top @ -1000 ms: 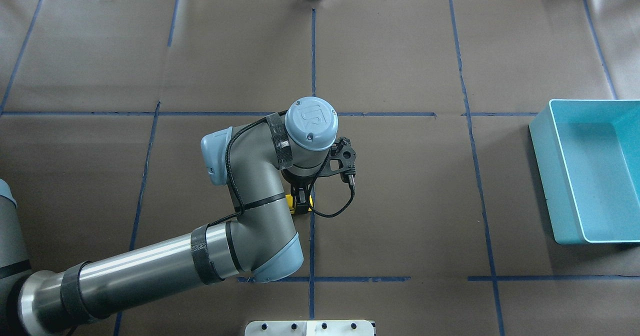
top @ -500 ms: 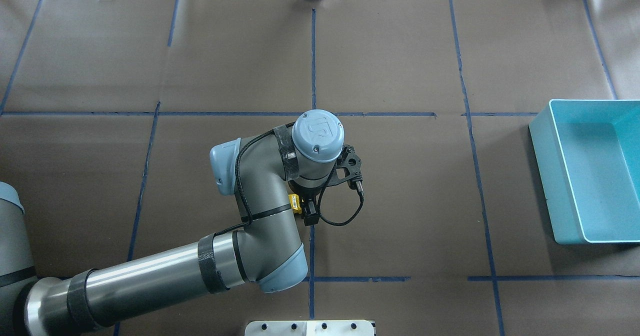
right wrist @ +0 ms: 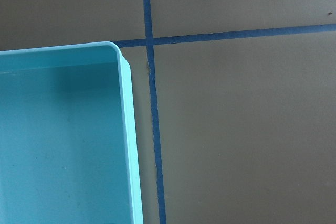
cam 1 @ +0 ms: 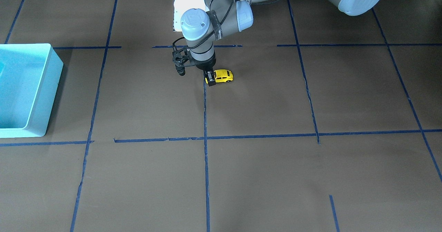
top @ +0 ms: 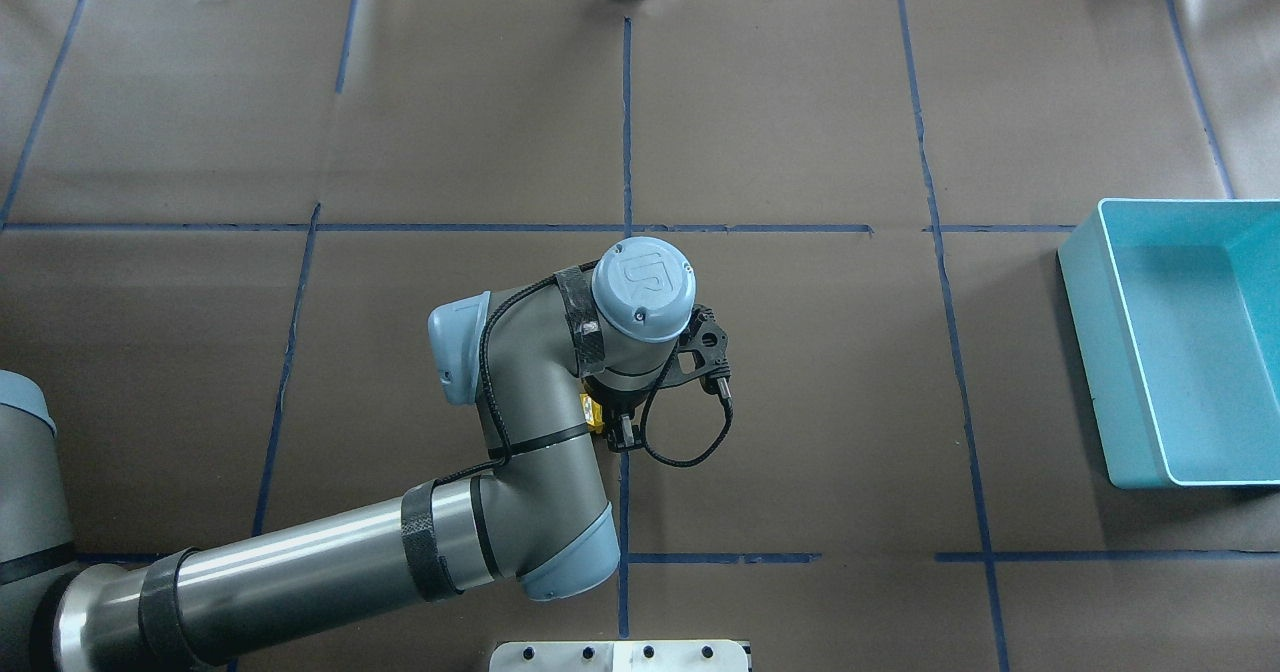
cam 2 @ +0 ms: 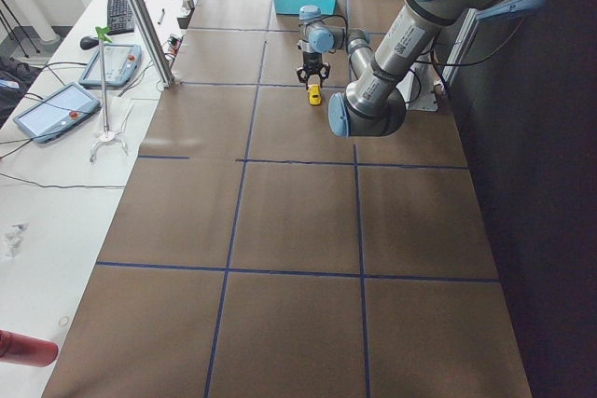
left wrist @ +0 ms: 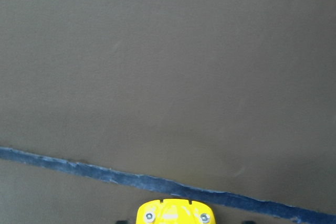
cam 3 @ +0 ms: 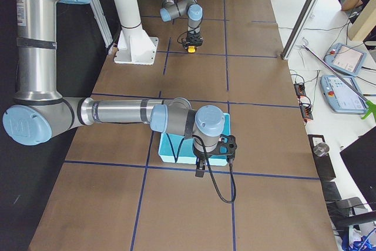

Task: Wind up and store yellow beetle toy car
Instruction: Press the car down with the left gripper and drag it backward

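My left gripper (cam 1: 210, 79) is closing on one end of the yellow car (cam 1: 224, 75). One black finger shows on the near side of that end in the front view. The other finger is hidden behind the car.

The car sits wheels down on the brown table (cam 1: 276, 176), near its middle, just beside the centre tape line (top: 625, 102).

From overhead my left wrist covers most of the car and only a yellow sliver shows beside the fingers. My left wrist camera catches just the car's yellow end, cut off by the bottom edge, with two small headlights on it. No fingers are clear there.

My right gripper (cam 3: 201, 167) shows only in the right side view, hanging over the near edge of the blue bin (top: 1105, 352). I cannot tell whether it is open or closed. My right wrist camera shows no fingers, only one corner of the bin and crossing tape.

The bin is at the table's right end, well apart from the car. It is cut off by the frame edge overhead and in the front view, and the part of its inside that shows holds nothing.

Count: one car, one bin, two arms, two grippers.
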Robot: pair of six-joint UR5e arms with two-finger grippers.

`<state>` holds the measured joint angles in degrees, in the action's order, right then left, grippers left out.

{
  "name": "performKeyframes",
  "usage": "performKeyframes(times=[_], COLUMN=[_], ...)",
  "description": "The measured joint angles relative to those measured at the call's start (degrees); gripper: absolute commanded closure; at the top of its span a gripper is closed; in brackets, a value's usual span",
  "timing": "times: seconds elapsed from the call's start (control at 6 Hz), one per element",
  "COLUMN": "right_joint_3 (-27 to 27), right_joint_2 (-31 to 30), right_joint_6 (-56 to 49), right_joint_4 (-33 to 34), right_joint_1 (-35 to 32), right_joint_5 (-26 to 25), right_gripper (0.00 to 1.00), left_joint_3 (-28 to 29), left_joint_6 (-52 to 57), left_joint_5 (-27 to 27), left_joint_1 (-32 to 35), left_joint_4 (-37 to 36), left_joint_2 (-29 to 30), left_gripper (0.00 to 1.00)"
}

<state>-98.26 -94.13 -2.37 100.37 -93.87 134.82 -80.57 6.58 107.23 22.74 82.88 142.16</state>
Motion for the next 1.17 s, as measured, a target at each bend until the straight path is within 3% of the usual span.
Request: performKeyframes(times=[0.67, 1.17], right_joint_3=[0.0, 0.0], right_joint_2=[0.0, 0.0], right_joint_6=[0.0, 0.0], right_joint_4=[0.0, 0.0], right_joint_1=[0.0, 0.0], right_joint_5=[0.0, 0.0], right_gripper=[0.00, 0.00], left_joint_3=[0.0, 8.1], left_joint_6=[10.5, 11.8], left_joint_5=[0.0, 0.5], left_joint_1=[3.2, 5.9], left_joint_4=[4.1, 11.2], left_joint_2=[0.4, 5.2], left_gripper=[0.96, 0.98])
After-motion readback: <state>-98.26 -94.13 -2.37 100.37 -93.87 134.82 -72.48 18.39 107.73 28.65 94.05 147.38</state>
